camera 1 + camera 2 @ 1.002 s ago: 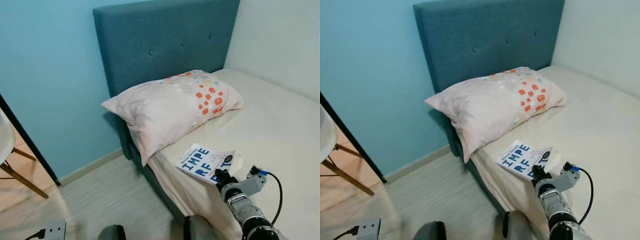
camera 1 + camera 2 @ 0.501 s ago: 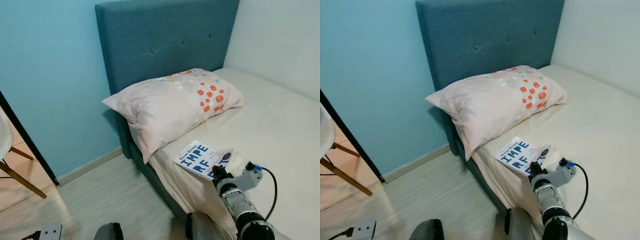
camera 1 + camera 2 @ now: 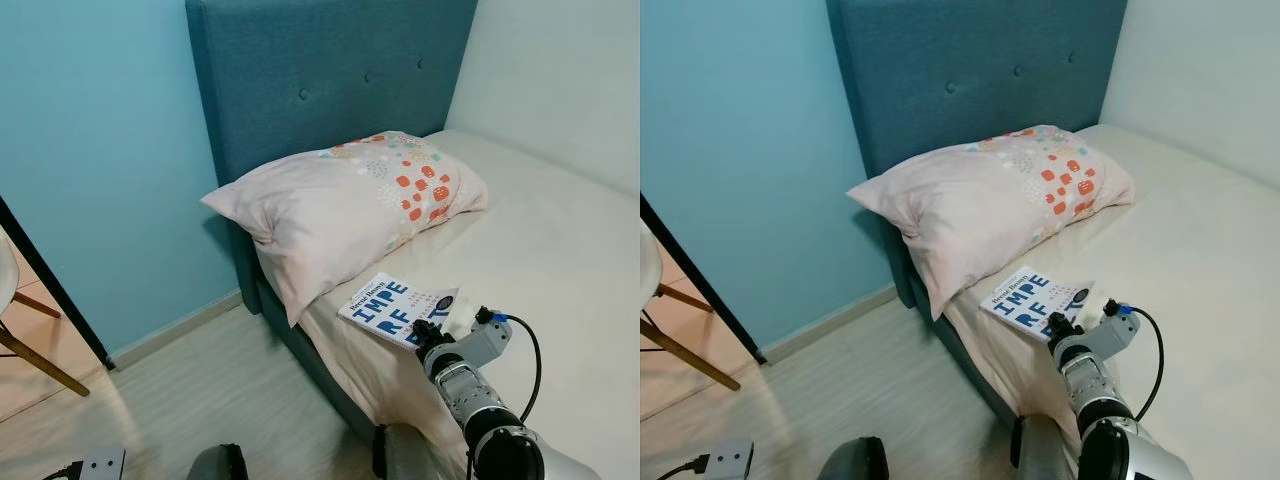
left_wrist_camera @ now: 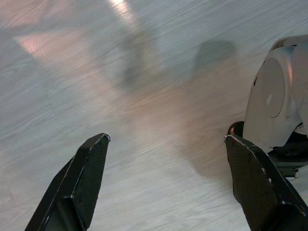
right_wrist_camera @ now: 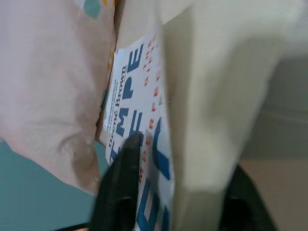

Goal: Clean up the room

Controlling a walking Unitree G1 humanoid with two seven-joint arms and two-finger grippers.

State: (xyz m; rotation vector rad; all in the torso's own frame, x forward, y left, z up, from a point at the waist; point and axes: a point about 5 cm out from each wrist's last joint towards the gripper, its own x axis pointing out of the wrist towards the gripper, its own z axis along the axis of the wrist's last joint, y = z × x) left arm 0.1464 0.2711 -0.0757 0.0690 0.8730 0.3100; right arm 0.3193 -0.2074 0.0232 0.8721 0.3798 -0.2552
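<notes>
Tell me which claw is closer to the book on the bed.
The right. The right claw is at the book's near edge on the bed, one finger over the cover. The left claw hangs open above the wooden floor, away from the book.

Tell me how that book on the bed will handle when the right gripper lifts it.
The book looks thin and soft-covered, so it will probably bend if held by one edge. It lies flat on the soft mattress, so the right gripper may press the sheet down while sliding under.
</notes>
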